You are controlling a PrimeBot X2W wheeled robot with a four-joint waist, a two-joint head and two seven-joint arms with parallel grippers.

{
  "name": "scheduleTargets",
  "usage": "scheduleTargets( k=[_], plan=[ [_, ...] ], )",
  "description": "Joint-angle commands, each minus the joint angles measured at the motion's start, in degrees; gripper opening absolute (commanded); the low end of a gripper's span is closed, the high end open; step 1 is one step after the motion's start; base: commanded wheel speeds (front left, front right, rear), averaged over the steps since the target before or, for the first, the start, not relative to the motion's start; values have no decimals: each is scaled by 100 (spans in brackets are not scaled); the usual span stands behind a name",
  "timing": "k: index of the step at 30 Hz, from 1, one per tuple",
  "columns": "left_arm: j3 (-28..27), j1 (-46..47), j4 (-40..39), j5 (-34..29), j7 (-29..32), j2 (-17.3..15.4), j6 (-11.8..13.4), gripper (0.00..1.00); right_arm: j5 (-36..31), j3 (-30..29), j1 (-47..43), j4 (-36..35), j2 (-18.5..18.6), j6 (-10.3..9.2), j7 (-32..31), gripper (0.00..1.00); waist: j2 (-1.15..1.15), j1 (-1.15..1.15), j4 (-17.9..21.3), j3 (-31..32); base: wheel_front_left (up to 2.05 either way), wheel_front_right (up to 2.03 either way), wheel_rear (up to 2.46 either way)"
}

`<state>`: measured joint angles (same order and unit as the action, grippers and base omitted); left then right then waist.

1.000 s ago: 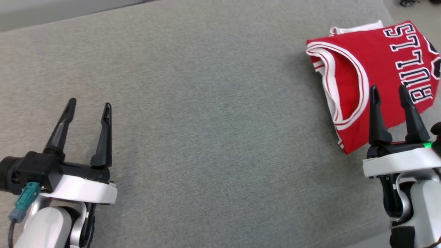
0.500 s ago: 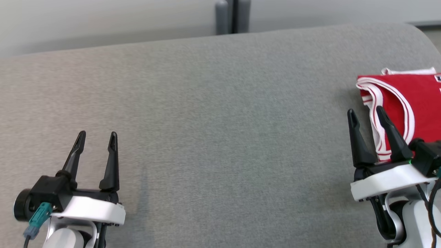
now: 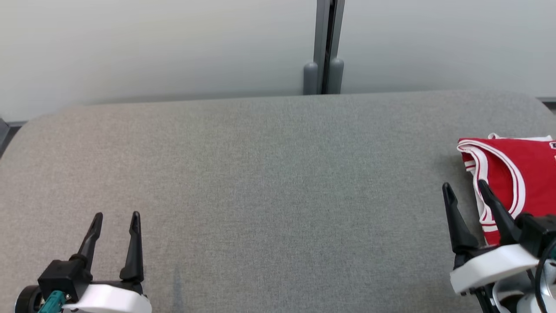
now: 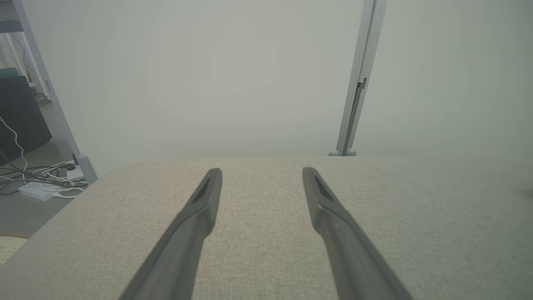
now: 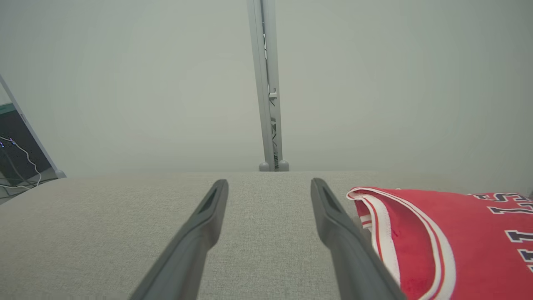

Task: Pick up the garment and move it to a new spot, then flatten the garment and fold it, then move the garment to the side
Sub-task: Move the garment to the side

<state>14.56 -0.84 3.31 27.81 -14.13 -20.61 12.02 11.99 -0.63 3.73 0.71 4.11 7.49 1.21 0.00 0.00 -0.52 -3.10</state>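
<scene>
The garment (image 3: 523,182) is a red jersey with white trim and dark lettering, folded into a compact block at the right edge of the grey padded surface (image 3: 278,182). The right wrist view has the garment (image 5: 449,237) to the right of my fingers. My right gripper (image 3: 464,189) stands open at the lower right, just left of the garment's near corner, with nothing between its fingers (image 5: 208,225). My left gripper (image 3: 116,216) stands open at the lower left, far from the garment, also holding nothing. Its fingers (image 4: 200,208) point across bare fabric.
A pale wall with a grey vertical post (image 3: 325,48) runs behind the surface's far edge. Past the surface's left end, in the left wrist view, cables and a white box (image 4: 41,183) lie on the floor beside a dark object (image 4: 21,112).
The head camera has tilted up, so the far wall and post now show and everything sits lower in the picture. Both grippers stay open.
</scene>
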Motion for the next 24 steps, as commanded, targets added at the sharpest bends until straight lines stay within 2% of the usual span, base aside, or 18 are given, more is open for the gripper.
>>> scheduleTargets(
  k=[1, 13, 24],
  plan=[
    [14, -90, -11, 12, 19, -28, 31, 100, -54, -38, -143, -71, 45, 1, -57, 100, 0, 0, -13, 171, 0, 0, 0],
    [155, -475, -152, 48, 245, -94, 99, 100, -82, -255, -762, -499, 22, 1, -342, 100, 0, 0, 38, 536, 0, 0, 0],
    [147, -501, -210, 72, 346, -165, 197, 100, -74, -267, -907, -682, -35, 1, -423, 100, 0, 0, 58, 586, 0, 0, 0]
  ],
)
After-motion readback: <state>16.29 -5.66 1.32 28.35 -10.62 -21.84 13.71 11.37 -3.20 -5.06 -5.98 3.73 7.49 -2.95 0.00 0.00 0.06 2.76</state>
